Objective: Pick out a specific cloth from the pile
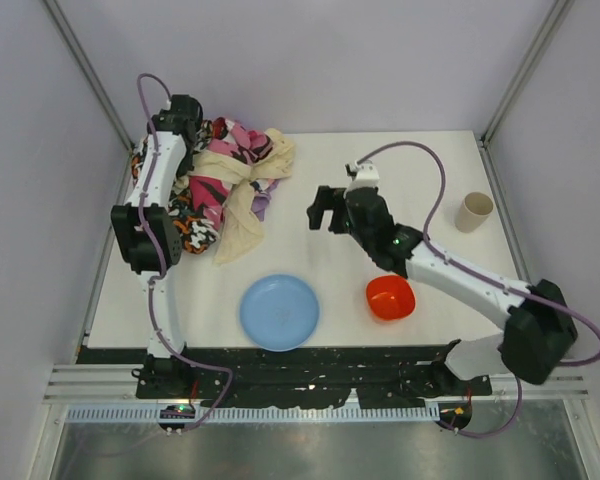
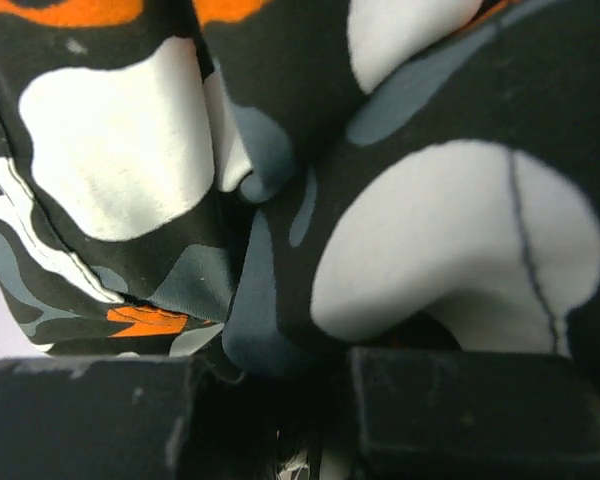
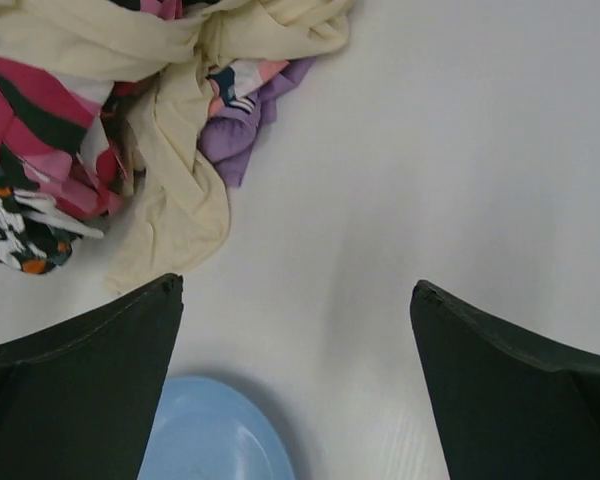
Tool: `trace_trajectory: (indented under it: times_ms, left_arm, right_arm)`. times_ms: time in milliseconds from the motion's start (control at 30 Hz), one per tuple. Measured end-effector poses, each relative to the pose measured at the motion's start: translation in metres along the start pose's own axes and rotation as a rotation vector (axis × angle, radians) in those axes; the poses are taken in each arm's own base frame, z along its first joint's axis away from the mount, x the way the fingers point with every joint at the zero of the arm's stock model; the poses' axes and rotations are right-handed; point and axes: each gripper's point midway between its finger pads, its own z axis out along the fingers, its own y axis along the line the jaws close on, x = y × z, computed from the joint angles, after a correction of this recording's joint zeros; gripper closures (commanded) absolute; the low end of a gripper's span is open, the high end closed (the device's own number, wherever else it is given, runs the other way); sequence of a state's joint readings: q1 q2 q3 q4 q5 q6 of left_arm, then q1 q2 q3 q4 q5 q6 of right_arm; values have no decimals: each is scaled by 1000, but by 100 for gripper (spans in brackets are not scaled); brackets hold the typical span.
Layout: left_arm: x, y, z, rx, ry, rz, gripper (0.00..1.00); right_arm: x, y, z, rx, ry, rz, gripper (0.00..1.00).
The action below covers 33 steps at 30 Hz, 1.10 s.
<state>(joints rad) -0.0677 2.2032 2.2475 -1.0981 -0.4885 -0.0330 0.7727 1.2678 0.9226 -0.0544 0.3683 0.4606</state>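
The pile (image 1: 225, 180) lies at the table's back left: pink patterned, cream and orange-black-white cloths tangled together. Only a small lilac fold of the cloth (image 1: 263, 205) (image 3: 235, 135) pokes out at the pile's right edge, under the cream cloth (image 3: 170, 200). My left gripper (image 1: 192, 128) is buried in the pile's far side. In its wrist view the orange-black-white cloth (image 2: 280, 200) fills the frame and a fold of it runs down between the fingers (image 2: 90, 415), which are shut on it. My right gripper (image 1: 320, 210) (image 3: 297, 283) hangs wide open over bare table, right of the pile, holding nothing.
A blue plate (image 1: 280, 312) (image 3: 205, 435) sits near the front, just below the pile. A red bowl (image 1: 390, 297) stands to its right under the right arm. A beige cup (image 1: 473, 211) is at the right edge.
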Motion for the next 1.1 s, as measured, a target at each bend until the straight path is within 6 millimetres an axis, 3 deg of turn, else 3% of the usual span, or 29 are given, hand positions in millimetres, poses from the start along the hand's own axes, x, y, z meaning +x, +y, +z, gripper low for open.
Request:
trace_trajectory:
  times_ms: [133,200,300,467,600,767,867,900,1033,1100]
  left_arm:
    - [10,5,25,4,52,-45,100]
    - [10,7,29,6,59,-65,100]
    - [9,12,36,-6,65,-87,100]
    - [11,11,41,-17,80,-91,100]
    - [13,14,46,-20,90,-102,100]
    - [15,14,50,-15,100,-121,100]
    - [16,14,50,-13,100,-128,100]
    - [16,14,50,-13,101,-127,100]
    - [16,14,50,-12,103,-134,100]
    - [17,13,49,-7,107,-146,100]
  right_arm:
    - [-17,21,79,-47,50,48,3]
    - [-9,31,116,-76,98,45,7]
    - [22,47,172,-145,214,33,9]
    - [66,55,237,-184,330,23,13]
    - [92,57,263,-199,376,34,21]
    - [80,77,296,-254,333,98,38]
    - [85,89,312,-296,336,150,56]
    - [86,92,314,-308,336,164,60]
    - [92,94,312,-330,369,182,94]
    - [97,94,311,-339,378,171,94]
